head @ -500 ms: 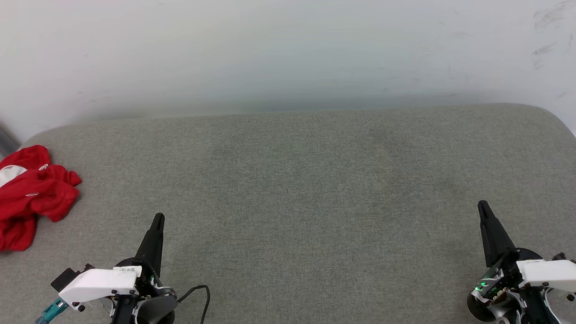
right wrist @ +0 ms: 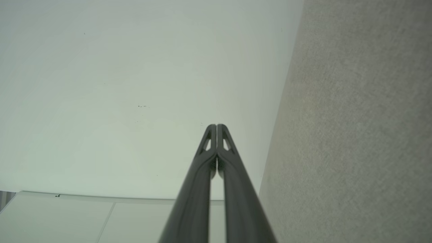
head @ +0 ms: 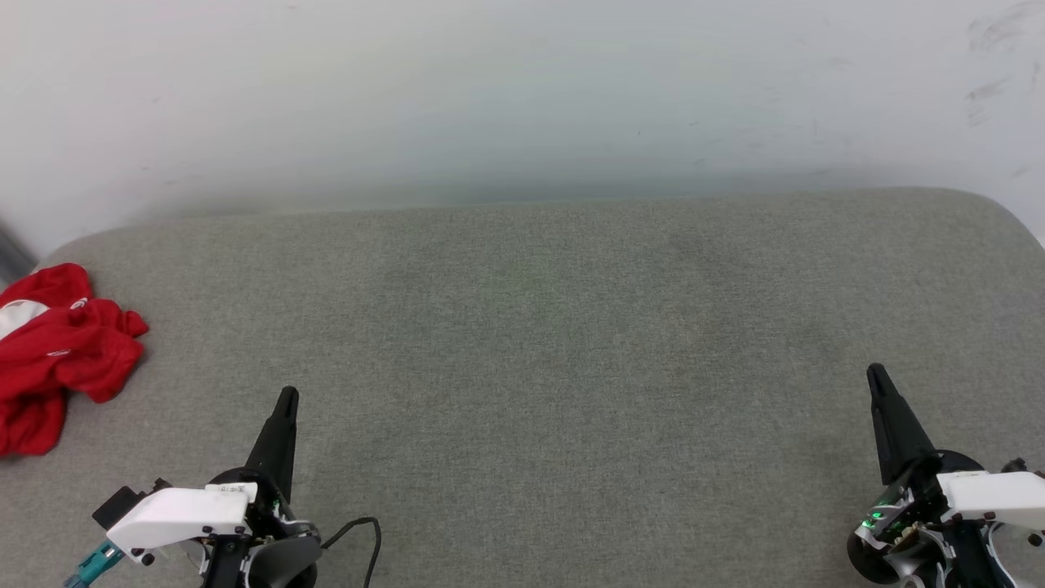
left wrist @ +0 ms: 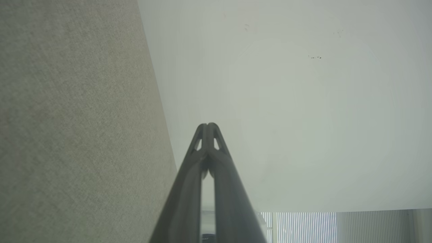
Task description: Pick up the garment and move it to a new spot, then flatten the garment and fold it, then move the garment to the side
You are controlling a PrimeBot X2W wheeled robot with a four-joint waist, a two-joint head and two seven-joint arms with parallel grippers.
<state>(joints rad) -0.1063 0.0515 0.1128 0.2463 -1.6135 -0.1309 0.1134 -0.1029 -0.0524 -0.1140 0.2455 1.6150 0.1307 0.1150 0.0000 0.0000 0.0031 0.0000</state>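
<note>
The garment point(head: 59, 353) is lying crumpled in a red heap, a patch of white showing, at the far left edge of the grey fabric surface point(head: 539, 327), well apart from both arms. The left gripper point(head: 287, 395) is showing at the lower left, its fingers pressed together and holding nothing; the right gripper point(head: 875, 372) is doing likewise at the lower right, both pointing toward the pale wall point(head: 522, 98)

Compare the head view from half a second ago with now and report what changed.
Nothing visibly changed. The garment stays crumpled at the left edge of the grey cushion, untouched. The left pincer and right pincer stay shut and empty near the bottom corners.
</note>
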